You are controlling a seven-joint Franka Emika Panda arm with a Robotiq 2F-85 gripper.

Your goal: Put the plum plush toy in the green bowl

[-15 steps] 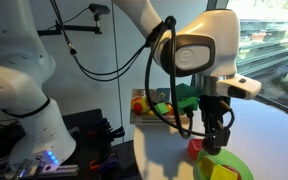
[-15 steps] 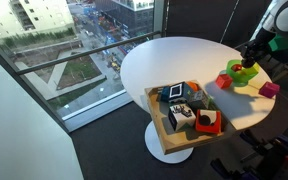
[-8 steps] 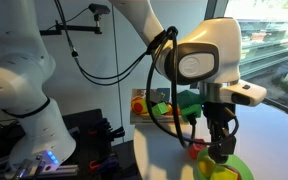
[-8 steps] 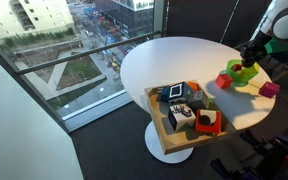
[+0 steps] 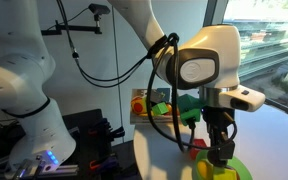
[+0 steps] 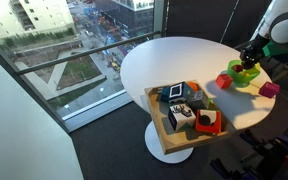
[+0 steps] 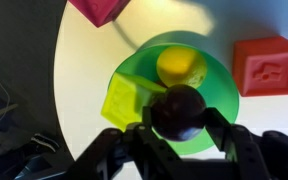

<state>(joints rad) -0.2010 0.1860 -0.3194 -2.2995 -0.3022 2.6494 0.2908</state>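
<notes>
Surroundings: in the wrist view a red-orange cube point(image 7: 267, 65) lies on the white table point(image 7: 84, 60) just right of the green bowl point(image 7: 222, 100); a pink block point(image 7: 102, 8) lies beyond the bowl's far left; a yellow round toy point(image 7: 181, 67) and a yellow-green cube point(image 7: 124, 100) rest inside the bowl; in an exterior view a wooden tray point(image 6: 155, 112) of toys stands well apart from the bowl, near the table edge
Obstruction: the two toys take up the bowl's far and left parts; its right part is bare
Hidden or unclear: the pink block is cut by the top edge; in an exterior view the bowl point(image 5: 234, 168) is cut by the bottom edge and partly covered by the arm; the plum cannot be made out in that exterior view; whether it touches the bowl's floor cannot be told
Plum plush toy point(image 7: 177, 108): round, dark purple-maroon, faintly glossy; over the bowl's near part, just beside both yellow toys
Gripper point(image 7: 178, 128): fingers point(image 7: 216, 130) closed against the plum's left and right sides, grasping it
</notes>
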